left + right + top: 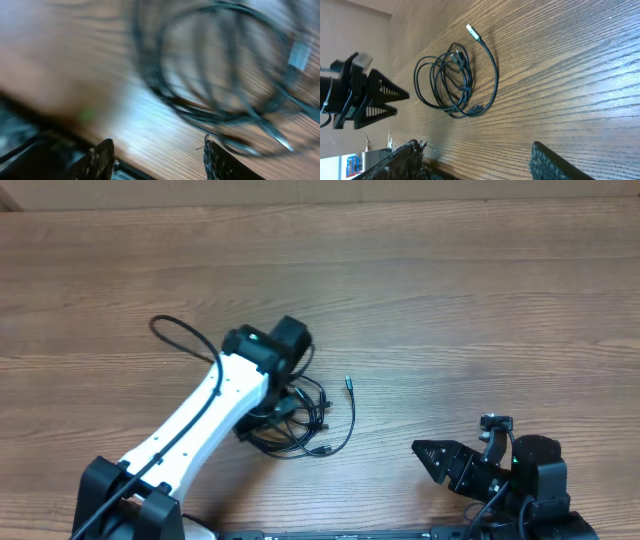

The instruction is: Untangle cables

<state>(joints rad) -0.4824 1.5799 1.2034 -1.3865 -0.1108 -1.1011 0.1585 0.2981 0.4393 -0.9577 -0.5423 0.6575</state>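
Observation:
The cables [318, 423] lie as a tangle of thin black loops on the wooden table, one plug end [348, 383] pointing away from the pile. My left gripper [283, 406] hovers over the tangle's left side. In the blurred left wrist view its jaws [157, 161] are open with bare wood between them, and the cable loops [225, 75] lie just beyond the fingertips [214, 159]. My right gripper [428, 456] sits open near the front right, apart from the cables. In its wrist view the gripper [476, 162] holds nothing and the cables [455, 82] lie farther off.
The white left arm [190, 425] runs from the front left corner toward the table's middle, its own thicker black cable looping out at the left [180, 332]. The left gripper also shows in the right wrist view [400, 102], next to the tangle.

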